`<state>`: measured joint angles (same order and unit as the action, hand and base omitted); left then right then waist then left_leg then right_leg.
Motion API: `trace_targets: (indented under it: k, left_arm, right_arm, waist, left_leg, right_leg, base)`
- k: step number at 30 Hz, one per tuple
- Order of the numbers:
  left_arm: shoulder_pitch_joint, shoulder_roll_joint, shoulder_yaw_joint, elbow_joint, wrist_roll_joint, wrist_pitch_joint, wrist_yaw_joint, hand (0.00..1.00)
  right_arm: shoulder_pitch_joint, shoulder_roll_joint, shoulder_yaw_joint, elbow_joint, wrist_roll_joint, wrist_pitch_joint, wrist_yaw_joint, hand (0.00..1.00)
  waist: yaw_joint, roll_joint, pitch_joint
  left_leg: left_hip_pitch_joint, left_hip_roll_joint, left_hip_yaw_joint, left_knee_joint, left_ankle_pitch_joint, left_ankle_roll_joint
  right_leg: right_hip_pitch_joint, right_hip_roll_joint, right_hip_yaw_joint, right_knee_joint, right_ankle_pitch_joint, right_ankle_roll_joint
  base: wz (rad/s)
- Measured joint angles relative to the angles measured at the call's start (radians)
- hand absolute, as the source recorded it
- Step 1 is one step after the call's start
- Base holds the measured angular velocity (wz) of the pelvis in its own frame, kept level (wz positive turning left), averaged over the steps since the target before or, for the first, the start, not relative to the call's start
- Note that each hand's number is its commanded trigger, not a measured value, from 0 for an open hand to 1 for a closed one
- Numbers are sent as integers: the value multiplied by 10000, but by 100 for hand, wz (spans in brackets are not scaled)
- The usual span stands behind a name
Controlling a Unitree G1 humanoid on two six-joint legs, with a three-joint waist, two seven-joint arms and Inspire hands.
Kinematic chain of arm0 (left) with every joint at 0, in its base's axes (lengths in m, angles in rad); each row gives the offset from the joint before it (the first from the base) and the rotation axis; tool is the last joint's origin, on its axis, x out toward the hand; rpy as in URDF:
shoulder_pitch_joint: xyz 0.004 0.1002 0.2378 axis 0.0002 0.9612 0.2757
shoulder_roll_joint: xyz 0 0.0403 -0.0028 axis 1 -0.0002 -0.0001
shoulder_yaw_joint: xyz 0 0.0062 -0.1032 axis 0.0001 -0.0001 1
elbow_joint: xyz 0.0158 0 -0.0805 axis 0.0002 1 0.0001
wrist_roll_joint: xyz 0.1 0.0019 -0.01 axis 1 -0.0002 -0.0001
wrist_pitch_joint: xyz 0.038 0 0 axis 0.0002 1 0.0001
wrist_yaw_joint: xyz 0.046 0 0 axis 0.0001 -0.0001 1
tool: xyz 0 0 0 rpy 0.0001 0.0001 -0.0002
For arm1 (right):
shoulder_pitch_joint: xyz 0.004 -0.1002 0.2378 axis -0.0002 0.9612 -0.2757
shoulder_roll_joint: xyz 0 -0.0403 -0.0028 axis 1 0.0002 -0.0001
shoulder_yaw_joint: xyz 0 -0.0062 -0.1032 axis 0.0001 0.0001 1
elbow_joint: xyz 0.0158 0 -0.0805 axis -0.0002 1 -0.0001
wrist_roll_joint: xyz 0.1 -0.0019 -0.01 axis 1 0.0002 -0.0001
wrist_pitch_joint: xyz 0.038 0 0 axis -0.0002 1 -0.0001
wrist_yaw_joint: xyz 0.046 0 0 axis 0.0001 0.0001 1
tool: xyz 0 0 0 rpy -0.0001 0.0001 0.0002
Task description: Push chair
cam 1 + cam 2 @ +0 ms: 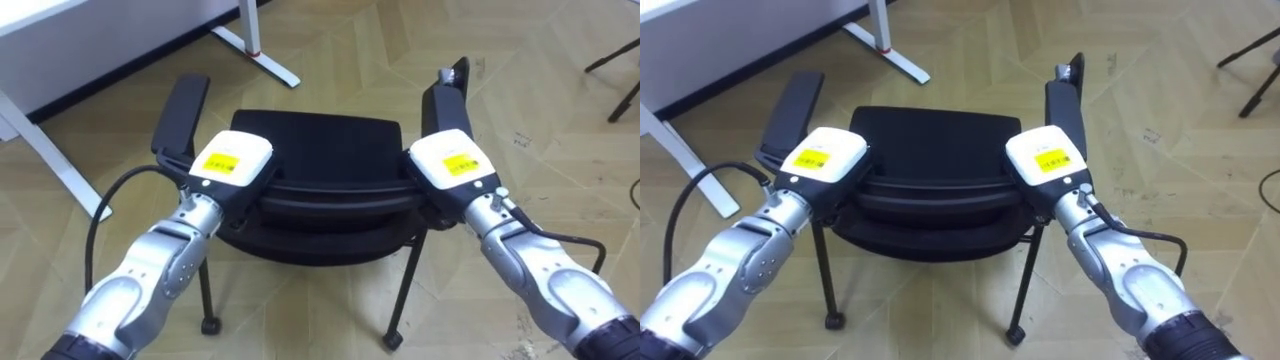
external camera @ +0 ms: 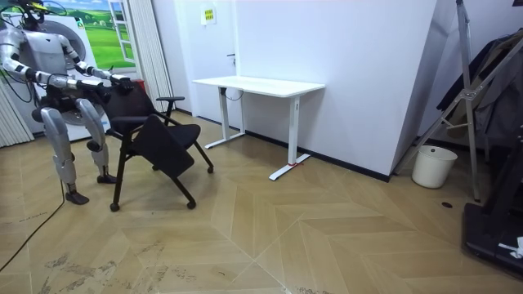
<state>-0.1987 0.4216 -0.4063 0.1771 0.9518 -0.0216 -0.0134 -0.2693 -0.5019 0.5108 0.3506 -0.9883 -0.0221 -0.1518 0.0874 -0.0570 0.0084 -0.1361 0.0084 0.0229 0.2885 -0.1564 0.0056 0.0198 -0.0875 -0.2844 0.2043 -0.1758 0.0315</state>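
Note:
A black chair [image 1: 320, 140] with two armrests stands on the wooden floor right in front of me, its seat facing away. Both my hands rest on the top of its backrest [image 1: 330, 198]. My left hand [image 1: 232, 160] is at the backrest's left end, beside the left armrest [image 1: 183, 115]. My right hand [image 1: 452, 160] is at the right end, beside the right armrest [image 1: 445, 100]. The fingers of both hands are hidden behind the backrest. In the room view I stand upright behind the chair [image 2: 159, 139] with both arms stretched forward, at the room view's left.
A white desk [image 2: 261, 84] stands against the wall beyond the chair; its foot [image 1: 255, 55] and leg [image 1: 50, 150] lie ahead to my left. A white bucket [image 2: 433, 166] and dark stands [image 1: 620, 70] are off to the right. Open floor lies between chair and desk.

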Motion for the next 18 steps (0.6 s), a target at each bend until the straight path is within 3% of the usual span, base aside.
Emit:
trace_targets:
  k: [7, 10, 14, 16, 17, 18]
  left_arm:
    - [24, 12, 16, 4, 1, -17, 20, 100]
    - [-21, 29, 16, 67, 16, -64, 22, 100]
    - [-338, 53, 2, 601, 24, -332, 143, 100]
    - [-655, -40, -17, 1220, 25, -557, 357, 100]
    - [-715, -53, -43, 1396, 24, -592, 400, 100]
    - [-902, -103, -93, 1761, 0, -716, 483, 100]
  right_arm:
    - [2, 6, 4, 5, 10, -16, 0, 100]
    - [-8, 45, 17, 92, 18, -24, -7, 100]
    - [-134, 354, -4, 530, 77, -24, -101, 100]
    - [-300, 564, -10, 939, 90, -58, -119, 100]
    - [-323, 586, -14, 1059, 96, -58, -120, 100]
    - [-350, 661, -54, 1211, 123, -72, -121, 100]
  waist:
    - [-7, -24, 10]
    - [-38, -95, 49]
    - [-35, -175, 107]
    - [-24, -169, 146]
    - [-18, -143, 172]
    - [-19, -180, 207]
  left_leg:
    - [15, 1, -19, -3, 1, -2]
    - [-16, 24, -90, 141, -9, -5]
    - [-210, 247, -182, 1021, -449, -101]
    - [-473, 412, -232, 1920, -699, -226]
    - [-547, 478, -208, 2179, -761, -256]
    - [-746, 591, 102, 2803, -817, -292]
  right_leg:
    - [41, -15, -101, 11, -9, 13]
    - [90, -2, -184, 63, -41, 19]
    - [37, 37, -303, 788, -542, -110]
    - [-26, 114, -400, 1417, -939, -252]
    - [-46, 137, -475, 1576, -1042, -294]
    - [-166, 117, -503, 2013, -1362, -384]
  base:
    - [2]
    - [8]
    - [7]
    - [16]
    - [20]
    - [29]
